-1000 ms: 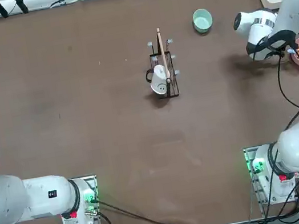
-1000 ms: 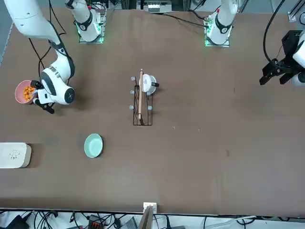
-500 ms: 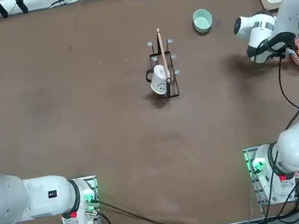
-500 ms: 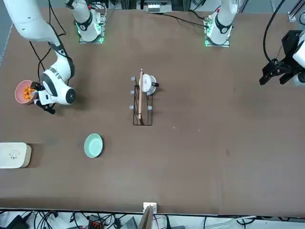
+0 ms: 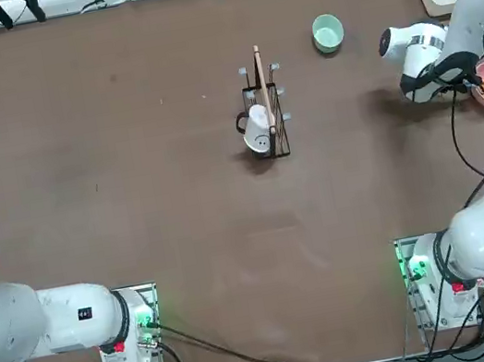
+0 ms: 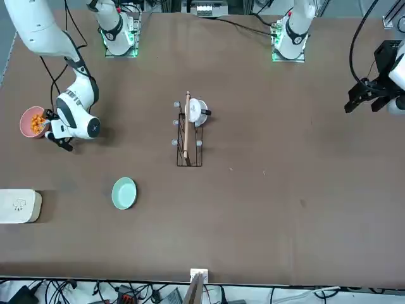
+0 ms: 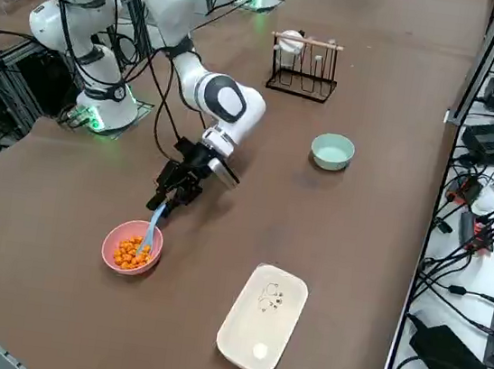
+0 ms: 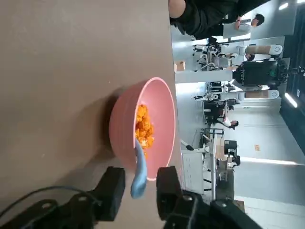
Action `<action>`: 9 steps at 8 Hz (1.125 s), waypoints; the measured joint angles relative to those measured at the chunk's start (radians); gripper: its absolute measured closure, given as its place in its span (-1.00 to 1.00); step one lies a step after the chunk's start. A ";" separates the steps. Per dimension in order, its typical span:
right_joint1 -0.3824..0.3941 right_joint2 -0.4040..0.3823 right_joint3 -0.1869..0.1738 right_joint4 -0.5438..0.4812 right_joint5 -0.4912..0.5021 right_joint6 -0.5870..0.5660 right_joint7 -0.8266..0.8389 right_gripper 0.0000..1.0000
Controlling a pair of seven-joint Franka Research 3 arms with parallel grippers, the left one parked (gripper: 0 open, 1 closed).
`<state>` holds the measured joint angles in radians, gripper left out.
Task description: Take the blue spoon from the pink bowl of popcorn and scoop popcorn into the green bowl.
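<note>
While the right arm barely shifts over the last second, its claw (image 8: 137,193) straddles the blue spoon (image 8: 138,171) handle, open, not yet clamped. Spoon tip sits in the popcorn (image 8: 143,128) of the pink bowl (image 8: 123,125); the grasp looks imminent.

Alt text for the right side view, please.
The right gripper brackets the handle of the blue spoon, whose bowl end rests in the pink bowl of popcorn. The green bowl sits apart, farther along the table.

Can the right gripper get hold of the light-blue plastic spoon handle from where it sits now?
Probably yes: the right gripper is open astride the light-blue plastic spoon, whose handle juts over the salmon-pink bowl's rim, nothing between.
</note>
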<state>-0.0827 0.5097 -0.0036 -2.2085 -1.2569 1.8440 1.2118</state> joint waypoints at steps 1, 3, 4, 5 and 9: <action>-0.002 0.000 0.000 0.000 -0.004 0.000 0.001 0.17; -0.005 0.000 -0.001 0.000 -0.007 0.000 0.002 0.32; -0.005 0.000 -0.001 0.000 -0.008 0.000 0.002 0.39; -0.006 0.001 -0.001 0.000 -0.008 0.000 0.003 0.46; -0.007 0.006 -0.001 0.001 -0.017 -0.010 0.037 0.76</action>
<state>-0.0901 0.5159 -0.0051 -2.2077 -1.2737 1.8340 1.2483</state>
